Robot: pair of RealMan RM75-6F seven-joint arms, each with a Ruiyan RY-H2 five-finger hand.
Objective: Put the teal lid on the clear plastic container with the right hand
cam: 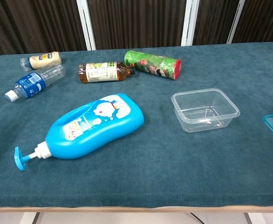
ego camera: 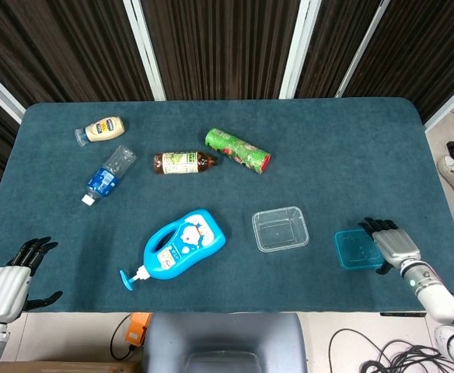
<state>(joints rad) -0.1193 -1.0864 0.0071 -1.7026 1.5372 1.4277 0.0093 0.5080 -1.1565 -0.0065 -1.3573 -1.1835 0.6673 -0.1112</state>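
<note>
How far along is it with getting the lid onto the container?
Nothing is finished: the clear container sits open and empty. In hand: the right hand is at the teal lid's right edge, with no clear grip, lid flat on the table. Left: grasp, lift, carry left, seat it. The left hand is idle.

Tabletop (ego camera: 351, 140) w/ dark teal cloth. Blue pump bottle (ego camera: 182, 244) lay on side near front, nozzle toward front-left. Behind it brown bottle (ego camera: 182, 162) and green can (ego camera: 237, 150), both lying, nearly end to end. Far left: water bottle (ego camera: 107, 177), small cream bottle (ego camera: 101, 129), also lying, apart.
</note>
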